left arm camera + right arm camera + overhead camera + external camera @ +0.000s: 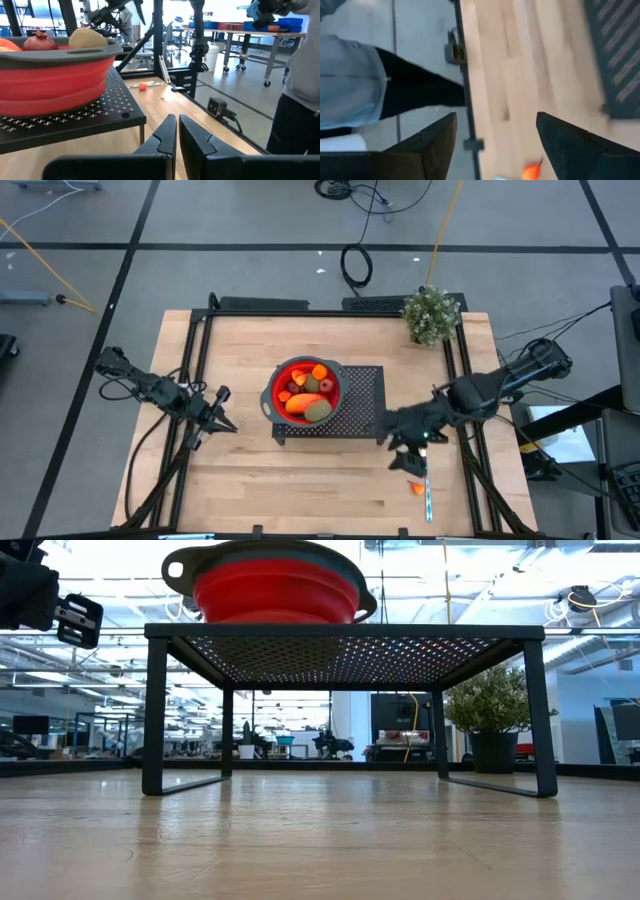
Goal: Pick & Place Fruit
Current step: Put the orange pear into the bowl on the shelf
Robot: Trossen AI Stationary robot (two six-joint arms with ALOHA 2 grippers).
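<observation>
Pale wooden tabletop (300, 490): right gripper (407, 462), jaws spread and empty, hovers by the small orange toy fruit bit (416, 488) at its 5 o'clock; left gripper (222, 423) clenched, far.

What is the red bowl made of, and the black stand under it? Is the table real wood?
The red bowl looks like soft, matte silicone with stepped folds and a grey rim, likely collapsible. The black stand seems to be painted metal: thin legs and a top punched with holes. The table looks like pale wooden planks with visible grain.
</observation>
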